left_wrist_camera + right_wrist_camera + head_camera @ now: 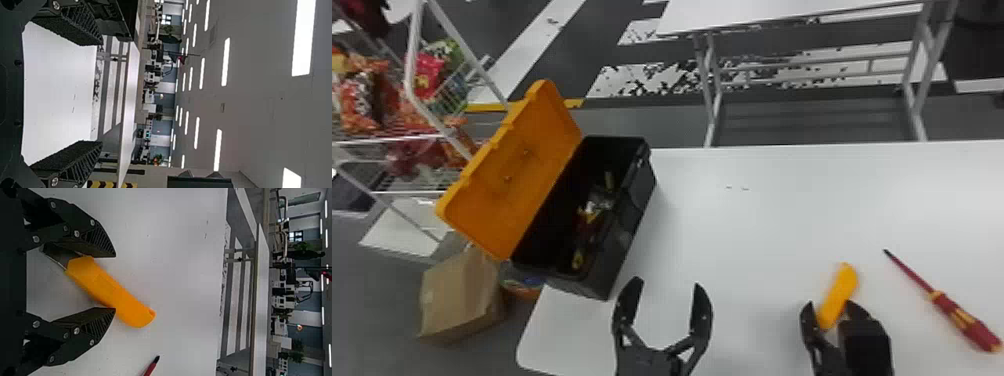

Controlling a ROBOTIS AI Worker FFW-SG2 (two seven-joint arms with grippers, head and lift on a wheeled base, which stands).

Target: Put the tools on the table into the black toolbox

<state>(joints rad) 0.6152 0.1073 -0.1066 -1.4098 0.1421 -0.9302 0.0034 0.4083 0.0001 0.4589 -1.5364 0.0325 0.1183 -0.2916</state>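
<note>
Between right fingers [810, 320] | orange knife [838, 296], blade [59, 257] robotward, long axis slanting away-right | fingers apart

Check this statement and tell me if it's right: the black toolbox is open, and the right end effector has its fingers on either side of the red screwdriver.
Wrong tool: the right wrist view shows the right end effector with its fingers on either side of the yellow utility knife, not the screwdriver. The black toolbox is open, as stated.
</note>
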